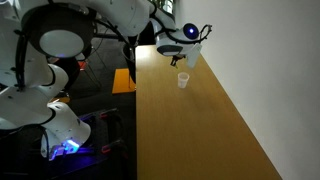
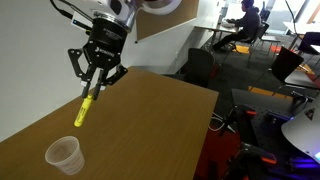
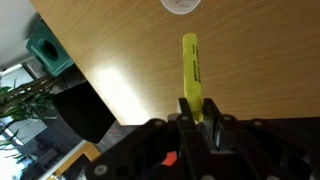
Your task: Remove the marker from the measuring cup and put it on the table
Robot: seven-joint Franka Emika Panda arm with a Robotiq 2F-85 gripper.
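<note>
now the claw (image 2: 93,86) pinches the top of the marker (image 2: 84,108) and holds it in the air, out of the measuring cup (image 2: 65,155). the taking-out step looks done. next it should go down and let go on the worktop (image 2: 150,120), beside the cup.

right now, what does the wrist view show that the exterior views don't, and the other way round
Only the wrist view: a teal object beyond the table's edge.
Only the exterior views: the robot's white arm, an orange-brown patch of floor beside the table, and a seated person in the background.
Shared: the pincer shut on the yellow marker, which is out of the measuring cup, and the brown table.
</note>
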